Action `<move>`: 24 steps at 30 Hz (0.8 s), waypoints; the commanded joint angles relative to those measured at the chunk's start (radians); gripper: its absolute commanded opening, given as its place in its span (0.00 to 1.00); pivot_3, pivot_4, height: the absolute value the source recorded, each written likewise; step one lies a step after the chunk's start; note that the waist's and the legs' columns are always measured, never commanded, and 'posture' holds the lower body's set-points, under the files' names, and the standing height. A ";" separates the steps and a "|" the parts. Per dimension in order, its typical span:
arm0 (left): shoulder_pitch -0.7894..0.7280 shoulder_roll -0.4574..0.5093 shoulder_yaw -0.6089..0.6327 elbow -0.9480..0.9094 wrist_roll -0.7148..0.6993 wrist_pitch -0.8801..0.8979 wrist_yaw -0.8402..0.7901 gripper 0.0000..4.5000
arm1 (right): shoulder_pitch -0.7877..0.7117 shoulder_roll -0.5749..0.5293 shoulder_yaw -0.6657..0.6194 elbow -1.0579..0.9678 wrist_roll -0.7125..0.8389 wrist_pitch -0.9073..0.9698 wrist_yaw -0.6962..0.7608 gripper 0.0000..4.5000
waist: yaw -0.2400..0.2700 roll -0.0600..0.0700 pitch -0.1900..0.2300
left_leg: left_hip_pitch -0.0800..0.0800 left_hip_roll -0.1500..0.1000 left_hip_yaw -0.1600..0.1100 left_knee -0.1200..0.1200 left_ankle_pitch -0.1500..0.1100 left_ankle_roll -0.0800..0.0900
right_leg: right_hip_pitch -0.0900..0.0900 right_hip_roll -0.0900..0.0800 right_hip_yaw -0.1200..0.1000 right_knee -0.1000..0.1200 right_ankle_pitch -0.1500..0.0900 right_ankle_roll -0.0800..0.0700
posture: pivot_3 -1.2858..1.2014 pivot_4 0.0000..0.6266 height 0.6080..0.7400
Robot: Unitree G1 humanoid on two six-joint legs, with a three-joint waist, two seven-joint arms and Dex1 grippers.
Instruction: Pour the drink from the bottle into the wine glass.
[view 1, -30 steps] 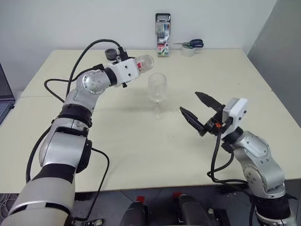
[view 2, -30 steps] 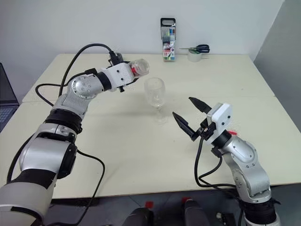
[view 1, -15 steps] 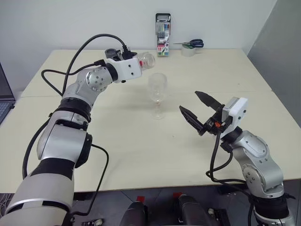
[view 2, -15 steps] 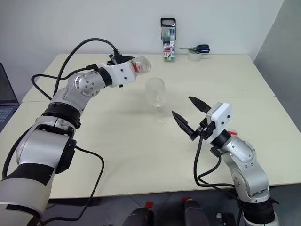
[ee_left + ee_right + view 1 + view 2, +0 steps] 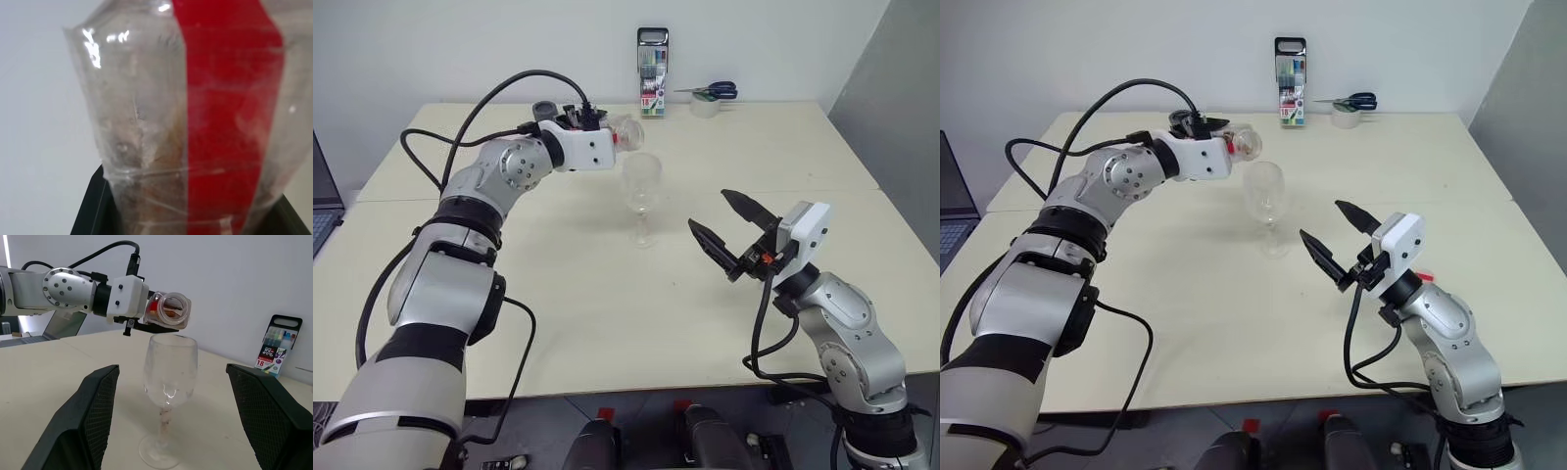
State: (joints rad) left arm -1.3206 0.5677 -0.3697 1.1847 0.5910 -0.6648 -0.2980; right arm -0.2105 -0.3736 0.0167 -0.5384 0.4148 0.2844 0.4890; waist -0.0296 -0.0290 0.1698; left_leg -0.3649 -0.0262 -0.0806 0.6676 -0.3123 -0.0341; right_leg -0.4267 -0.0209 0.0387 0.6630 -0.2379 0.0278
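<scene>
My left gripper (image 5: 610, 134) is shut on the bottle (image 5: 626, 128), a small clear one with a red label strip (image 5: 230, 112), and holds it lying about level. Its free end (image 5: 172, 308) hangs just above the rim of the wine glass (image 5: 641, 186) on the glass's left side. A little amber drink (image 5: 146, 161) shows inside the bottle. The glass stands upright mid-table, and its bowl (image 5: 171, 363) looks clear. To the right of the glass and nearer me, my right gripper (image 5: 707, 210) is open and holds nothing, its fingers (image 5: 98, 416) pointing at the glass.
A marker-pen case (image 5: 652, 72) stands at the table's far edge, with a tape roll and scissors (image 5: 710, 98) to its right. A laptop edge (image 5: 318, 206) shows at the far left. The cream table (image 5: 607, 313) has a seam across it.
My left wrist has rolled and turned the bottle in place over the glass rim, and the left elbow has lifted. The right arm and the glass have stayed still.
</scene>
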 commanded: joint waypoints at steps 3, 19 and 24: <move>-0.070 0.023 -0.013 -0.006 0.020 -0.017 0.031 0.37 | -0.002 -0.003 -0.013 -0.045 0.006 0.000 -0.005 0.83 | 0.000 0.000 0.000 | 0.000 0.000 0.000 0.000 0.000 0.000 | 0.000 0.000 0.000 0.000 0.000 0.000 | 0.52 0.24 1.00; -0.104 0.033 -0.063 0.013 0.091 -0.022 0.085 0.37 | -0.021 -0.011 -0.020 -0.024 0.007 0.005 -0.004 0.83 | 0.000 0.000 0.000 | 0.000 -0.001 0.000 0.000 0.000 0.000 | 0.000 0.000 0.000 0.000 0.000 0.000 | 0.52 0.24 1.00; -0.117 0.039 -0.086 0.018 0.120 -0.030 0.109 0.37 | -0.016 -0.017 -0.023 -0.014 0.005 0.001 0.001 0.83 | 0.000 0.000 0.000 | 0.000 -0.001 0.000 0.000 0.000 0.000 | 0.000 0.000 0.000 0.000 0.000 0.000 | 0.52 0.24 1.00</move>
State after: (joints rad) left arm -1.3867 0.5879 -0.4560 1.2148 0.7069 -0.6847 -0.2204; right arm -0.2168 -0.3853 0.0174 -0.5414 0.4146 0.2964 0.4828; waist -0.0298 -0.0290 0.1698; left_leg -0.3650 -0.0271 -0.0802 0.6681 -0.3124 -0.0341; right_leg -0.4267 -0.0209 0.0385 0.6634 -0.2379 0.0278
